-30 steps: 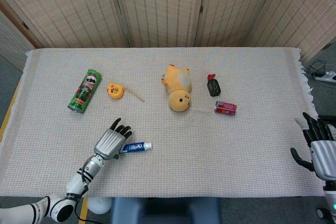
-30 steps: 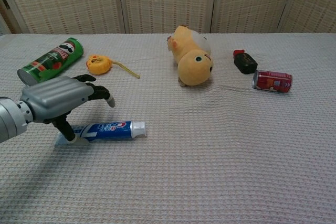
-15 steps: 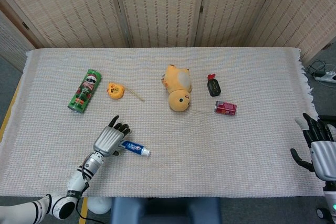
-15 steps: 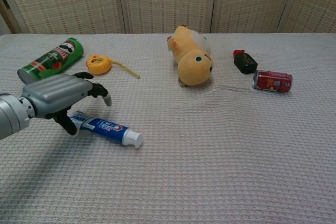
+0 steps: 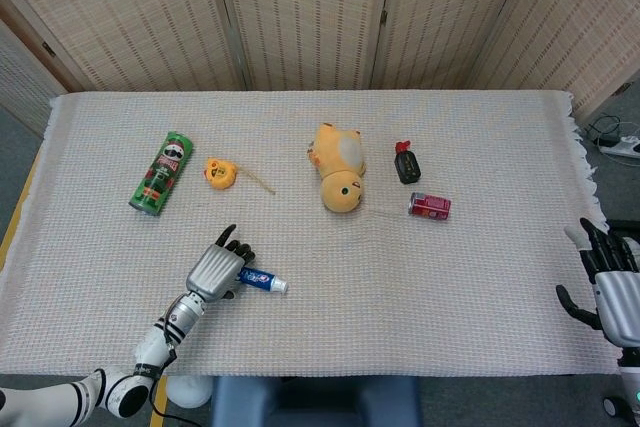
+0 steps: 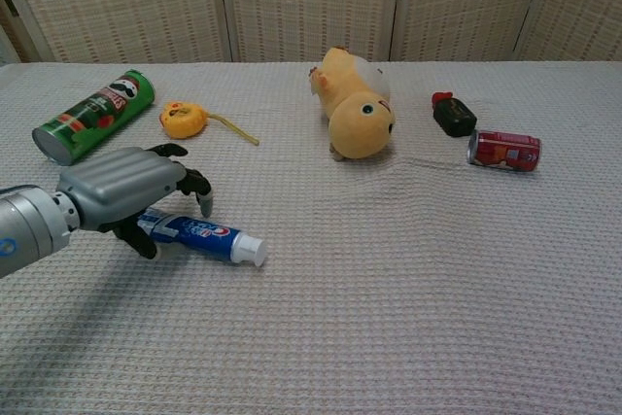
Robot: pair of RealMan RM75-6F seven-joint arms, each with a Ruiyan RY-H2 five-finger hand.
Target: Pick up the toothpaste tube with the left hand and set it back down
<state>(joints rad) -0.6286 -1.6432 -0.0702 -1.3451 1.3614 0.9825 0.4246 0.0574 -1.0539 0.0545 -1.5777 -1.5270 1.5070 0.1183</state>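
Chest view shows the left hand (image 6: 131, 191) low over the table (image 6: 408, 298), with its fingers curved around the tail end of the toothpaste tube (image 6: 202, 238). The thumb is under or beside the tube and the other fingers reach over it, but I cannot tell whether the hand grips it yet. The tube is tilted: its white cap points to the right and sits at or very near the cloth, while the tail is inside the hand. I cannot tell whether the cap touches the cloth.

Head view gives the same picture from above: the left hand (image 5: 215, 269) covers one end of the toothpaste tube (image 5: 262, 281), near the front edge of the table (image 5: 420, 307) on the robot's left side. The right hand (image 5: 612, 287) stays at the far right edge, away from everything, its fingers spread and holding nothing.

My judgement is that the grasp step is under way and the lift has not begun. The next move calls for a firm hold on the thin tail, because the heavy cap end can swing and slip out.
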